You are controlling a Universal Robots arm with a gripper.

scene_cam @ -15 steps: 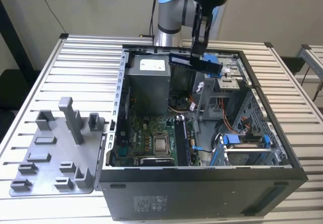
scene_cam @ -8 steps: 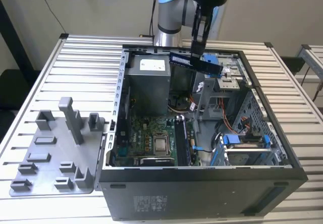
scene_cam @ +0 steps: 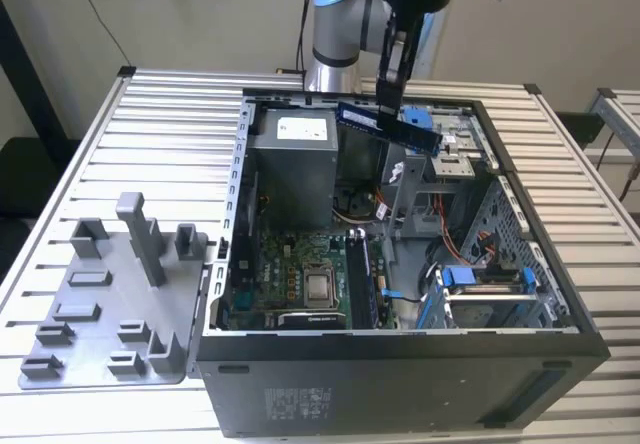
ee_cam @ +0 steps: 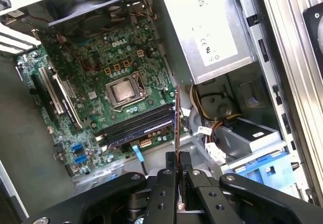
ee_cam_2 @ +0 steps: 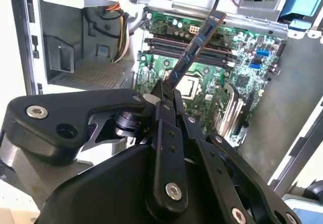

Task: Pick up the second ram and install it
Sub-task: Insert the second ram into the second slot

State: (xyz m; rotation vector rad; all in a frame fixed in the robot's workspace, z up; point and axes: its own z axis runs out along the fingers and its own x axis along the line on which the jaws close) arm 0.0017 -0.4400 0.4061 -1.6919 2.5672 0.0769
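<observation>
Black two-finger pincer (scene_cam: 386,99) is clamping the second ram (scene_cam: 398,130), a long thin dark memory stick w/ black chips, mid-air; pick-up done; stick is hanging over open dark PC case (scene_cam: 400,389); black motherboard slots (ee_cam: 136,128) are lying below pincer, apart from stick; install pending.

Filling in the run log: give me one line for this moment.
gripper: shut on ram | ram: held above open case, apart from motherboard | install: not yet seated
</observation>
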